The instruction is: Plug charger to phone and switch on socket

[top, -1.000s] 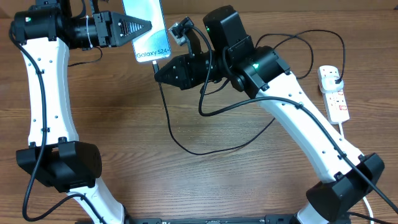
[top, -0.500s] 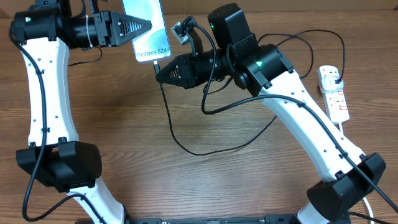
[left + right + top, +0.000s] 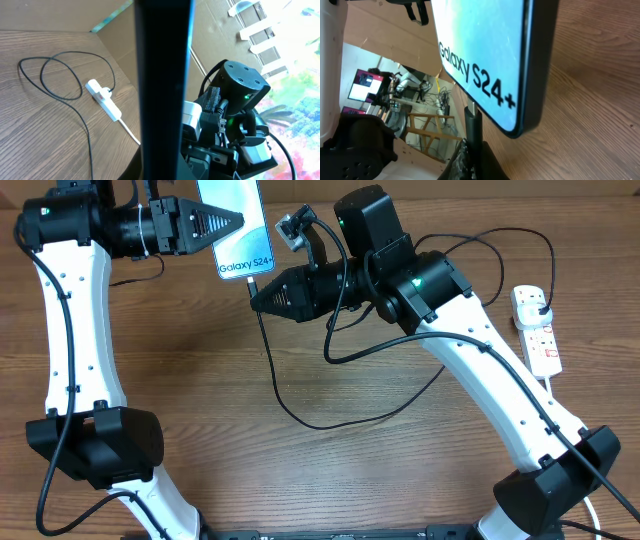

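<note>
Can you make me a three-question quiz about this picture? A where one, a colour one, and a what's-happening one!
1. Where is the socket? A) on the table, at its right edge B) on a shelf C) on the floor
2. What colour is the charger? A) white B) black C) red
3. The phone is: A) lying flat B) held up by the left fingers C) in a drawer
Answers: A, it lies at the table's right edge; B, its loop is black; B, the fingers pinch it in midair.
</note>
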`<control>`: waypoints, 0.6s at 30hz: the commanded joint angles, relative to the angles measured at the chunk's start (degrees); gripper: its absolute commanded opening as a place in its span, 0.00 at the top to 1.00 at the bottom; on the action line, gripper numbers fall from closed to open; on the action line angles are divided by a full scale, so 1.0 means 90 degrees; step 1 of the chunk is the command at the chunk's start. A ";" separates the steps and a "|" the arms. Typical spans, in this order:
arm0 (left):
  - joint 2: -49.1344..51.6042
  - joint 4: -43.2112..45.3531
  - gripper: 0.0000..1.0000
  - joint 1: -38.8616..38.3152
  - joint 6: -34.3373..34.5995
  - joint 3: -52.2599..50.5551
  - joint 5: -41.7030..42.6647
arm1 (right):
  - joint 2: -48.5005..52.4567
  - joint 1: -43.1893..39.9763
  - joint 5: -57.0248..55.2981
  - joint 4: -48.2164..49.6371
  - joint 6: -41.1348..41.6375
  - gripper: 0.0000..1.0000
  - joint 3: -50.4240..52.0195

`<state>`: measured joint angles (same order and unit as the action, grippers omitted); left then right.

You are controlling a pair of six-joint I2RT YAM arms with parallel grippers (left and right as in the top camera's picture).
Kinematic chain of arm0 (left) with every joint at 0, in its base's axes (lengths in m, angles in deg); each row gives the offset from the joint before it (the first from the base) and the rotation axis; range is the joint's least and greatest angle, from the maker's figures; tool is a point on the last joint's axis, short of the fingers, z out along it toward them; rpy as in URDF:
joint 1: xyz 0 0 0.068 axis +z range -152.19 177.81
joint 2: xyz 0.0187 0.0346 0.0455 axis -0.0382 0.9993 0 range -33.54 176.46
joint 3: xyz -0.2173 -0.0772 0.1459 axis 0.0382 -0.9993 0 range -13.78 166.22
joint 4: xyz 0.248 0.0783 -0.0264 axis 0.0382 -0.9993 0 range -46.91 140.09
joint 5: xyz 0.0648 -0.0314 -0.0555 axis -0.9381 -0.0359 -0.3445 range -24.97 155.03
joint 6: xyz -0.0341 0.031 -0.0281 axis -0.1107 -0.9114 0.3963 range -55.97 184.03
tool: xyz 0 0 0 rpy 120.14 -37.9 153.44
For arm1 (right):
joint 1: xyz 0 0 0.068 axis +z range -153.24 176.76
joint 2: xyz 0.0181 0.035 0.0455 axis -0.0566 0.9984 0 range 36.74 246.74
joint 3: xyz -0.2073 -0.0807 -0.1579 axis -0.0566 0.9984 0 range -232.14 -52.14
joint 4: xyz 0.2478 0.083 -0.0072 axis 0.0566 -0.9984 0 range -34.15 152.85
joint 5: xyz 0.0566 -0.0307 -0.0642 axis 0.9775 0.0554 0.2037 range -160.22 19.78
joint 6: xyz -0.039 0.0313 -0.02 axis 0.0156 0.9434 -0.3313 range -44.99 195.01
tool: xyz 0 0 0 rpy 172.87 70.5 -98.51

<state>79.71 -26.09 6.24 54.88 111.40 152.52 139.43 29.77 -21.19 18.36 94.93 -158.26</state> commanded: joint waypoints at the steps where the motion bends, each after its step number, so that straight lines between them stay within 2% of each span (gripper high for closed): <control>1: -0.0221 0.0029 0.96 -0.0012 0.0075 0.0061 0.0350 | -0.0078 -0.0017 -0.0032 0.0061 0.0029 0.96 -0.0085; 18: -0.0221 0.0012 0.96 -0.0012 0.0117 0.0061 0.0352 | -0.0078 -0.0015 -0.0034 0.0155 0.0151 0.96 -0.0085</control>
<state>79.71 -26.11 6.24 55.08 111.40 152.52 139.43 29.77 -21.19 19.34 96.01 -158.26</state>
